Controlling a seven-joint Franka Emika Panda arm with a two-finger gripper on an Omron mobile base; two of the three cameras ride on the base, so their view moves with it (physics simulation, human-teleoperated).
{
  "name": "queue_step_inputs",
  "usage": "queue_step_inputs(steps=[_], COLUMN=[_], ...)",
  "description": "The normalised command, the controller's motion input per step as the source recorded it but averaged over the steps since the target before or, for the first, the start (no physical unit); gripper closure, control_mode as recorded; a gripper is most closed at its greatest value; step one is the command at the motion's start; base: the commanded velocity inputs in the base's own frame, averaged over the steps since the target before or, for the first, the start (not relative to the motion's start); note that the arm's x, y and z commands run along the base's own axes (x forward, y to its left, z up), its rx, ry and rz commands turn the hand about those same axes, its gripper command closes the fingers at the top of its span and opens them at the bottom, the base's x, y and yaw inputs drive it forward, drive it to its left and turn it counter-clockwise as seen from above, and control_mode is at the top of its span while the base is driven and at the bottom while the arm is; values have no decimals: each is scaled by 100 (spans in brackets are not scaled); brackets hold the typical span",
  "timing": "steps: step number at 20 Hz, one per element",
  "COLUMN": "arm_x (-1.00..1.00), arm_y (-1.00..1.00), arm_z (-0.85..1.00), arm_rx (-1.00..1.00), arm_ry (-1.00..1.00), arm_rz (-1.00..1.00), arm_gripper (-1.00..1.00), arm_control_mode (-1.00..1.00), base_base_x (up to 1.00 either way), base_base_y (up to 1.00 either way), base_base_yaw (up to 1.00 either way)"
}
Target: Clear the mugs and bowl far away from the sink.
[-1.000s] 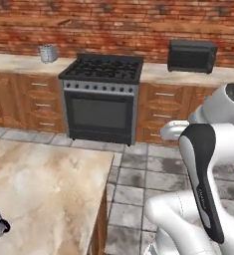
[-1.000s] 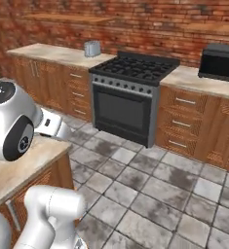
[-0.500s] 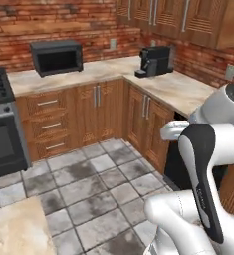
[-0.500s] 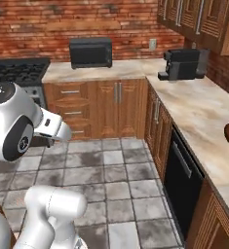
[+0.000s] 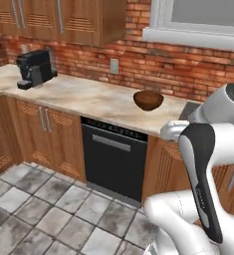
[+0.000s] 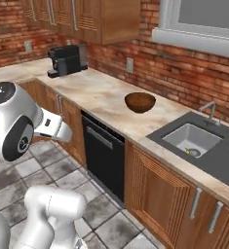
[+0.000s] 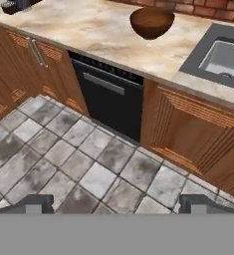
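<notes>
The brown wooden bowl (image 5: 148, 99) (image 6: 140, 102) (image 7: 152, 21) stands upright on the pale stone counter (image 6: 101, 95), a little left of the sink. The grey sink (image 6: 193, 139) (image 7: 228, 57) lies in its dark surround, with a faucet (image 6: 209, 111) behind it. The mugs are out of view. My gripper (image 7: 117, 204) is open with nothing between its fingertips. It hangs over the tiled floor, well short of the counter and pointing toward the cabinet fronts.
A black coffee machine (image 5: 36, 68) (image 6: 67, 59) sits at the counter's left end. A black dishwasher (image 5: 113, 162) (image 7: 108, 97) is set under the counter below the bowl, with wooden cabinet doors (image 7: 188, 134) beside it. Grey floor tiles (image 7: 78, 159) stretch in front.
The base has turned, so the views swung from the stove and microwave wall to the counter with the bowl and sink. The gripper has stayed open.
</notes>
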Motion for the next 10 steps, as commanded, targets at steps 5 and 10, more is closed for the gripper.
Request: queue_step_inputs(steps=[5, 10], arm_x=[0, 0], arm_y=[0, 0], arm_z=[0, 0], arm_rx=[0, 0], arm_ry=[0, 0], arm_rz=[0, 0], arm_gripper=[-100, -100], arm_control_mode=[100, 100], base_base_x=[63, 99], base_base_y=[44, 96], base_base_yaw=[-69, -42])
